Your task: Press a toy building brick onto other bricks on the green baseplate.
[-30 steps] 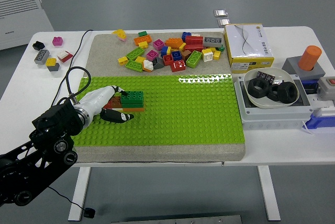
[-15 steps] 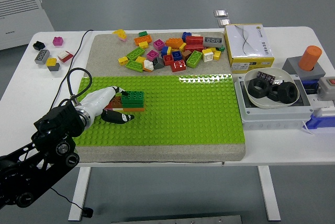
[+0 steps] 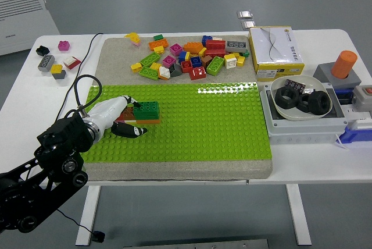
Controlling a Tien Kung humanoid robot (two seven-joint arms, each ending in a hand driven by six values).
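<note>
A dark green brick (image 3: 147,109) sits on a brown and orange brick stack (image 3: 140,119) at the left of the green baseplate (image 3: 203,121). My left hand (image 3: 119,116) reaches in from the lower left. Its white upper fingers (image 3: 116,106) lie against the green brick's left side and its black thumb (image 3: 130,129) lies on the plate in front of the stack. The fingers stay beside the brick. The right arm is out of view.
A pile of loose bricks (image 3: 189,57) lies on the grey mat behind the baseplate. A few bricks (image 3: 55,60) lie at the table's far left. A yellow-white box (image 3: 275,51), a bowl of black nuts (image 3: 302,99) and an orange cylinder (image 3: 344,64) stand at the right.
The left hand and arm have shifted slightly; the green brick stays on the stack in the same place.
</note>
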